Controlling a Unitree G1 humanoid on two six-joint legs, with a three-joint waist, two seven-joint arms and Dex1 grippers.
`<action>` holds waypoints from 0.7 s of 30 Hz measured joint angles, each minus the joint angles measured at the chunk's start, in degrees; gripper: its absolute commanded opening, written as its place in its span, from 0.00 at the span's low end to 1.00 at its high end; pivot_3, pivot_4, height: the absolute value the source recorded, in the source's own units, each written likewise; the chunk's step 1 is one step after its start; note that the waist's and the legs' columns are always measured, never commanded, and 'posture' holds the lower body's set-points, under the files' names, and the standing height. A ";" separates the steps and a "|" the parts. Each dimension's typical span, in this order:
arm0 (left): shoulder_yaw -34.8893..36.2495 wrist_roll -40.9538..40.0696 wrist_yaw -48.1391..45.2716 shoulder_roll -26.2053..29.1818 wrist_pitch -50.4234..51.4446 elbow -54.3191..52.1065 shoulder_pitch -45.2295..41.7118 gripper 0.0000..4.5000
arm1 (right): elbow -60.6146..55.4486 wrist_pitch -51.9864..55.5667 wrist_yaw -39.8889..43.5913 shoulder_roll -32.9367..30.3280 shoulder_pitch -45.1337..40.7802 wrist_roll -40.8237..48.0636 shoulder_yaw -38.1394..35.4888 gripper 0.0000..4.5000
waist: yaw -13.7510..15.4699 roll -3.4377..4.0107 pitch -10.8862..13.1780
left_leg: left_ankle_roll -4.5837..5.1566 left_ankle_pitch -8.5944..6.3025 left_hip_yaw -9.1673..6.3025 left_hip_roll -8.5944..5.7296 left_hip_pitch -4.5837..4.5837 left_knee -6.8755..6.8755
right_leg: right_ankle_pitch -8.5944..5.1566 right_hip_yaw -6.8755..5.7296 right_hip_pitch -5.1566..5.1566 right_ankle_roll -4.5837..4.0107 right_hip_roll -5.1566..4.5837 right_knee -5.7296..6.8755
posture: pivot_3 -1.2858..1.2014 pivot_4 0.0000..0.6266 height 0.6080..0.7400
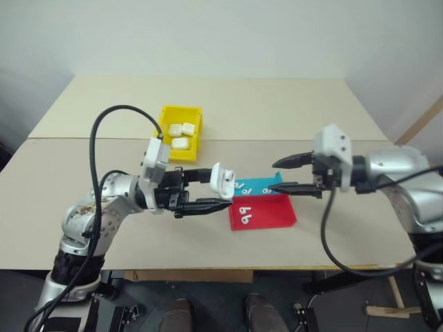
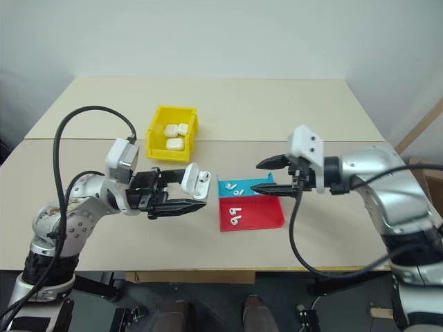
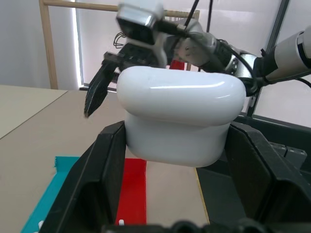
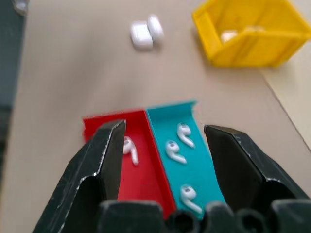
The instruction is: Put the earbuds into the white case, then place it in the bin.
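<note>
Resting between the left gripper's (image 1: 220, 192) closed fingers, the white case (image 1: 223, 179) is glossy, rounded and open, its lid tipped up, held above the table (image 1: 291, 104) just left of the trays. Tiny white earbuds (image 4: 175, 151) lie in the blue tray (image 4: 192, 170), with more in the red tray (image 2: 259, 214) touching it. Farther back, the yellow bin (image 1: 194, 149) holds three closed cases. The table is pale beige, against a plain white wall. The right gripper (image 1: 285, 175) hangs over the trays' right end, pointing left and slightly down, jaws spread wide and empty.
</note>
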 measured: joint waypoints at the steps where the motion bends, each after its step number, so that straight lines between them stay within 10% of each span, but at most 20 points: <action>1: 0.11 0.00 0.16 -0.03 -0.08 -0.13 0.20 0.62 | 2.75 -1.82 1.73 0.20 -2.41 -2.48 2.06 0.69 | -0.04 0.03 0.04 | 0.00 0.00 0.01 -0.01 -0.04 0.00 | 0.00 0.00 0.00 0.00 -0.01 -0.02 | 0.52 0.24 1.00; 9: 1.02 0.15 1.42 0.32 -1.01 -1.36 2.65 0.62 | 32.67 -23.24 9.61 11.70 -22.57 -21.22 14.13 0.69 | -0.33 0.05 0.08 | 0.00 0.00 -0.02 -0.01 -0.07 0.00 | 0.02 -0.04 -0.02 -0.02 -0.06 -0.01 | 0.52 0.24 1.00; 21: 2.48 0.14 2.40 1.46 -1.22 -1.76 4.03 0.62 | 56.51 -43.45 5.93 21.41 -29.39 -36.75 19.39 0.69 | -0.51 0.11 0.12 | -0.01 0.00 -0.05 -0.04 -0.04 0.01 | 0.04 -0.06 -0.04 -0.05 -0.10 0.15 | 0.52 0.24 1.00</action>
